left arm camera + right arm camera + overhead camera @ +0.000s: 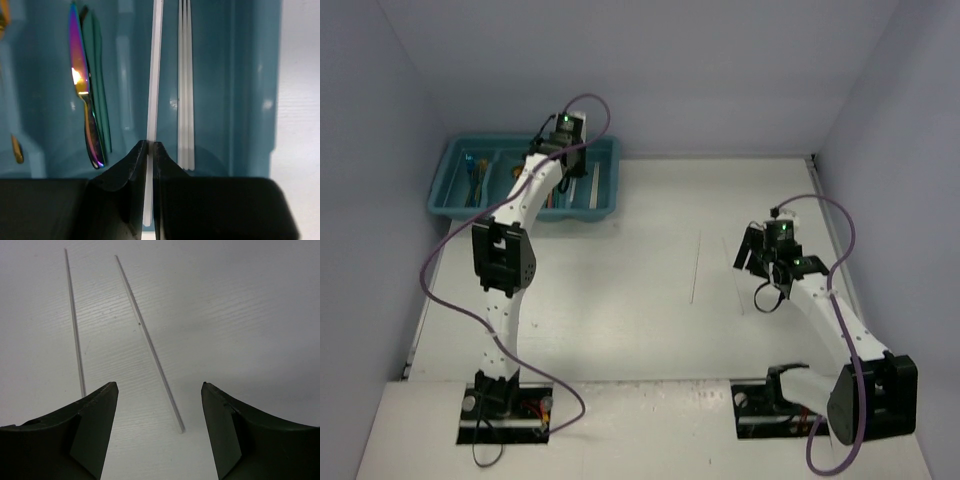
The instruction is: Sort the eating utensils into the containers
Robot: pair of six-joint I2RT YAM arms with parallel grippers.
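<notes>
Plain white tabletop (650, 200), lavender walls all around, and a teal tray (445, 208) sitting at the far left corner. Over the tray's right end, the left gripper (150, 146) is pinched tight on a pale stick (156, 75), just beside a bundle of sticks (186, 100) lying in the tray. An iridescent knife (80, 90) lies further left in it. Well right of the tray, the right gripper (159, 390) hangs spread over two loose sticks (150, 345) on the tabletop.

Pale sticks (184, 85) inside teal tray (235, 75)
</notes>
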